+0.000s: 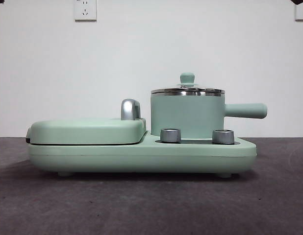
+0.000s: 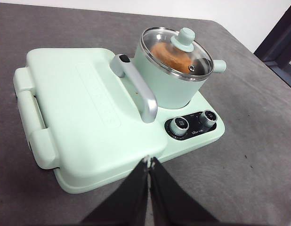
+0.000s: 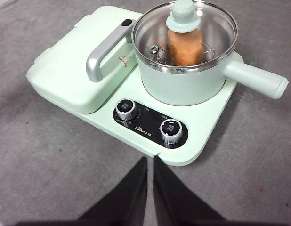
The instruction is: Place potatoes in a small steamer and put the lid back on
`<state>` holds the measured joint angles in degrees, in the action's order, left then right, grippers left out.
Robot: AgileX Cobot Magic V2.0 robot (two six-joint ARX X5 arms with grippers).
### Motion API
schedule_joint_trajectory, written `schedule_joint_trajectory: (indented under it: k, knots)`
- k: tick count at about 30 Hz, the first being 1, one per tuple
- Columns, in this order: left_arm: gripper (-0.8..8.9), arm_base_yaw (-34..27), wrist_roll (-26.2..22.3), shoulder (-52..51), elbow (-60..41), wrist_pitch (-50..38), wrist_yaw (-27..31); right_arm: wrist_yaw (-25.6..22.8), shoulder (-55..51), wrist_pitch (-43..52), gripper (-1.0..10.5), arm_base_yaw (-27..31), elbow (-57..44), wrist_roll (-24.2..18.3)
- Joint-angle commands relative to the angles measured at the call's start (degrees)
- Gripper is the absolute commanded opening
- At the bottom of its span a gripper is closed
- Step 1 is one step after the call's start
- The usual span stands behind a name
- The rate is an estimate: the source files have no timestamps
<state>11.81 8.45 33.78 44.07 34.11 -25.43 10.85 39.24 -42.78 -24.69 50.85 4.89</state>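
The mint-green small steamer (image 1: 187, 116) stands on the right half of the cooker base, its straight handle (image 1: 245, 110) pointing right. The glass lid (image 1: 187, 90) with its green knob rests on the pot's steel rim. Through the glass, an orange-brown potato (image 3: 185, 46) lies inside the steamer (image 3: 188, 75), also visible as the potato (image 2: 171, 56) under the lid (image 2: 177, 52). My left gripper (image 2: 149, 162) hangs shut above the cooker's front edge, holding nothing. My right gripper (image 3: 150, 162) is shut and empty too, above the table in front of the knobs.
The flat mint-green griddle cover (image 1: 88, 130) with a chrome handle (image 1: 130, 109) lies closed on the base's left half. Two steel knobs (image 1: 170, 135) sit in front of the pot. Dark grey table all around; a white wall with outlets behind.
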Motion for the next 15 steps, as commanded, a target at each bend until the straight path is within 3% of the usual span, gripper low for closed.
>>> schedule_joint_trajectory:
  k: [1, 6, 11, 15]
  knots:
    - [0.06, 0.15, -0.31, 0.20, 0.24, -0.66, -0.13, 0.04, 0.22, 0.59, 0.2, -0.35, 0.48, 0.42]
    - [0.06, -0.44, -4.48, -2.95, -3.52, -5.64, 1.95, 0.04, 0.22, 0.61, 0.2, -0.35, 0.48, 0.42]
    - [0.06, -3.13, -4.33, -11.67, -17.14, -21.77, 10.27, 0.04, 0.22, 0.63, 0.2, -0.35, 0.48, 0.42]
    - [0.06, -5.66, -4.33, -20.48, -28.13, -28.04, 19.56, 0.04, 0.22, 0.63, 0.2, -0.35, 0.48, 0.42]
